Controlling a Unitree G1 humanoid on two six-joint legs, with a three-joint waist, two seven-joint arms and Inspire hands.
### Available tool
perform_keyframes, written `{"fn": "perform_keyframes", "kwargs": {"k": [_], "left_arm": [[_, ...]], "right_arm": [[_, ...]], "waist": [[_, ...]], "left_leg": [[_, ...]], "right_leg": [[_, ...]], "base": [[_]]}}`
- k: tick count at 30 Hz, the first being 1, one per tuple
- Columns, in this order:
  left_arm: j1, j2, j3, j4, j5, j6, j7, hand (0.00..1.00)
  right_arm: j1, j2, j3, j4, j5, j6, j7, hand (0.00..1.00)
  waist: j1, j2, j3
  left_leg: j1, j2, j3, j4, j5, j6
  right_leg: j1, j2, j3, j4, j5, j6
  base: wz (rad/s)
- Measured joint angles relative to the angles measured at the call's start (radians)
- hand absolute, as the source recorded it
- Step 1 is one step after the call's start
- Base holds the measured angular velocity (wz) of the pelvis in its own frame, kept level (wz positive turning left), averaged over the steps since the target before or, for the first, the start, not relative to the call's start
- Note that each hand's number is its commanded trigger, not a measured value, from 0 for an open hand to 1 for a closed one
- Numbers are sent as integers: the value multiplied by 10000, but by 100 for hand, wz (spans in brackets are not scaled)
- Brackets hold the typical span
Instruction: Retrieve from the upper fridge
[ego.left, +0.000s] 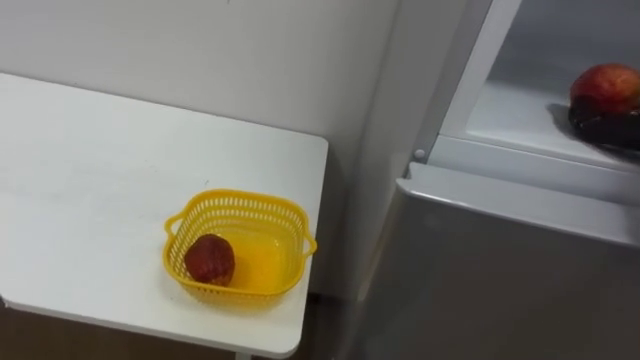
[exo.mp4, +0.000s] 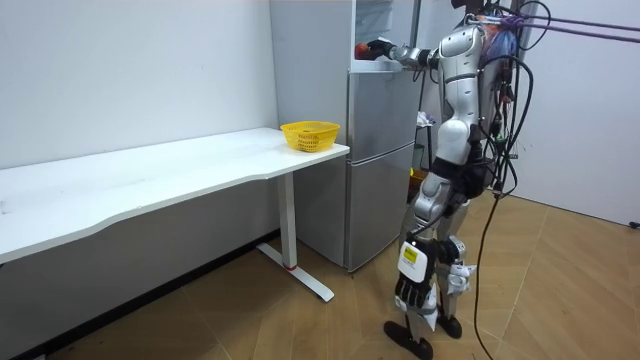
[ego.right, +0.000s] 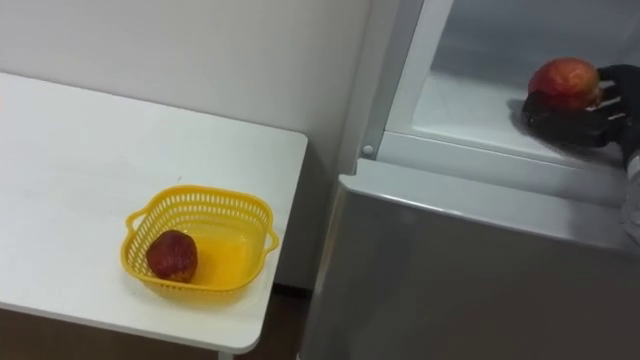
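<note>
A red apple (ego.right: 565, 80) sits just inside the open upper fridge compartment (ego.right: 470, 110), above its white shelf. My right hand (ego.right: 590, 118), dark and coming in from the right, cups the apple from below and the side with curled fingers. In the left eye view the apple (ego.left: 605, 88) rests on the same hand (ego.left: 605, 128) at the right edge. In the room view I stand upright in front of the fridge (exo.mp4: 380, 150) with that arm stretched out level into the top compartment.
A yellow basket (ego.right: 200, 196) with a dark red fruit (ego.right: 172, 255) in it stands near the corner of the white table (ego.right: 70, 170), left of the fridge. The grey lower fridge door (ego.right: 470, 280) is closed below the compartment.
</note>
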Motion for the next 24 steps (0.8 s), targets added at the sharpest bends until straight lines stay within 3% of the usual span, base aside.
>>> {"fn": "perform_keyframes", "kwargs": {"k": [8, 24], "left_arm": [[-19, 0, -49, -24, -53, 4, 66, 0], [-104, -16, -428, -66, -378, -17, 98, 0]], "right_arm": [[-30, -146, 144, -191, 76, -104, -188, 100], [-18, -151, 522, -297, 605, -104, -270, 100]], "waist": [[25, 89, 24], [209, 43, 71]], "left_leg": [[-3, 154, 2, -66, -43, -92], [10, 202, 223, -109, -49, -96]], "right_leg": [[40, -10, -223, 1, -8, -9], [-7, -10, -28, -2, -12, -16]], "base": [[3], [-2]]}}
